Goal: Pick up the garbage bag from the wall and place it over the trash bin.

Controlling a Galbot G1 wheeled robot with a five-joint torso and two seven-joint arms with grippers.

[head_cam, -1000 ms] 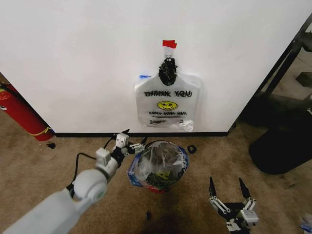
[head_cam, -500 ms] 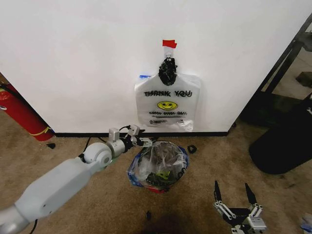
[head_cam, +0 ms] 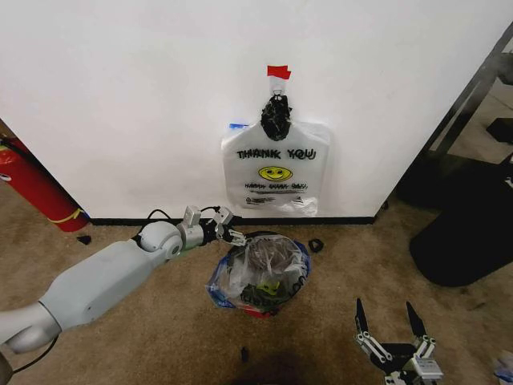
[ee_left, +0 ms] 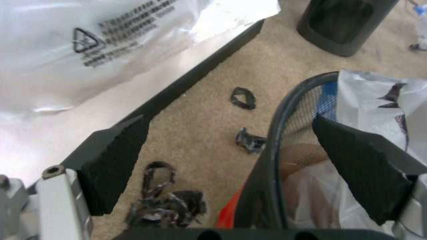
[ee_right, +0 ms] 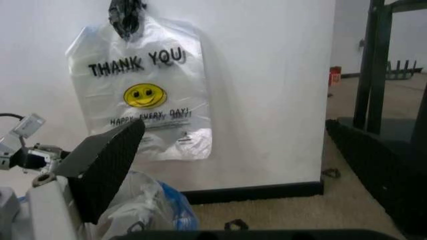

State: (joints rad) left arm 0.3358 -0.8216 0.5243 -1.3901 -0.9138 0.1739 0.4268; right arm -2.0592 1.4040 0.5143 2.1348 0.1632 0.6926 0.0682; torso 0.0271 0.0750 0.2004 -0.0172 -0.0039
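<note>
Head view is showing the left gripper (head_cam: 227, 235), fingers spread, probably reaching the trash bin (head_cam: 232, 298) rim to seat the garbage bag (head_cam: 260, 273) draped there, while the right gripper (head_cam: 389, 321) is idling with its fingers parted.

Head looks down; wrists seemingly low.

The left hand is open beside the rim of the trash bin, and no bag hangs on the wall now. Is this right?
Not fully. A second bag hangs on the wall, as the head view shows. The left hand is open beside the trash bin rim.
</note>
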